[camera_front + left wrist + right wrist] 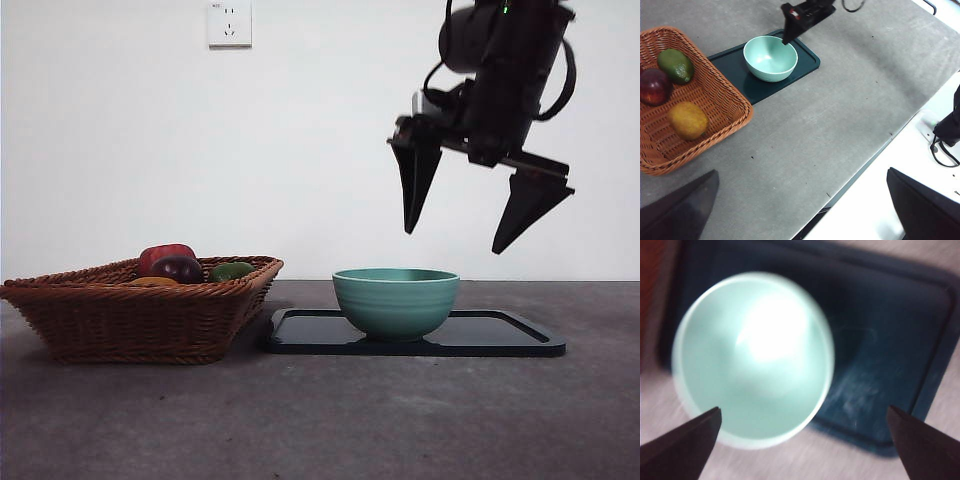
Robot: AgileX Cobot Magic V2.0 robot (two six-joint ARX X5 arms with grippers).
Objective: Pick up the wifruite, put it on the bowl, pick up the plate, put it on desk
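Observation:
The wifruite (688, 120), small and orange-brown, lies in the wicker basket (720, 95); the front view shows only a sliver of it (152, 282). An empty mint-teal bowl (396, 300) (770, 58) (752, 360) stands on the dark plate (500, 335) (807, 62) (890, 350), a flat black tray on the grey desk (320, 420). My right gripper (453, 240) (803, 410) hangs open above the bowl's right side, holding nothing. High over the desk, my left gripper (802, 171) is open and empty, far from the basket.
The basket (130, 320) sits left of the tray and also holds a dark red fruit (655, 86) and a green fruit (676, 65). The desk's edge (860, 170) runs near the left arm, with white floor and cables beyond.

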